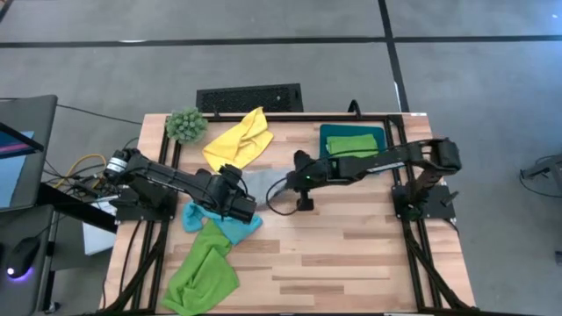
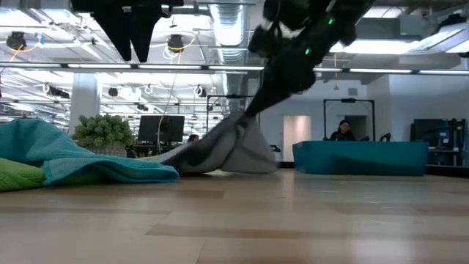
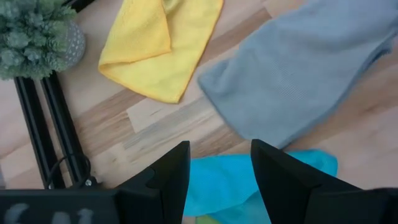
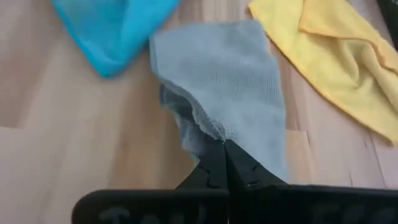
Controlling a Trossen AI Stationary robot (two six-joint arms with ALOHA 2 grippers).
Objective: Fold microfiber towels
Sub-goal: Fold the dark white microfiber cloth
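Five cloths lie on one wooden table (image 1: 351, 254): one yellow cloth (image 1: 239, 140), one grey cloth (image 1: 266, 184), one light blue cloth (image 1: 230, 226), and two lime green cloths, near left (image 1: 200, 276) and far right (image 1: 353, 143), the far one in one dark teal bin (image 1: 327, 133). One plant ball (image 1: 185, 125). Two arms.

— What's on the wooden table (image 1: 351, 254)?
— Towels: yellow towel (image 1: 239, 139), grey towel (image 1: 263, 184), light blue towel (image 1: 219, 224), lime green towel (image 1: 202, 274), a folded stack (image 1: 353, 140), and a fuzzy plant ball (image 1: 186, 125).
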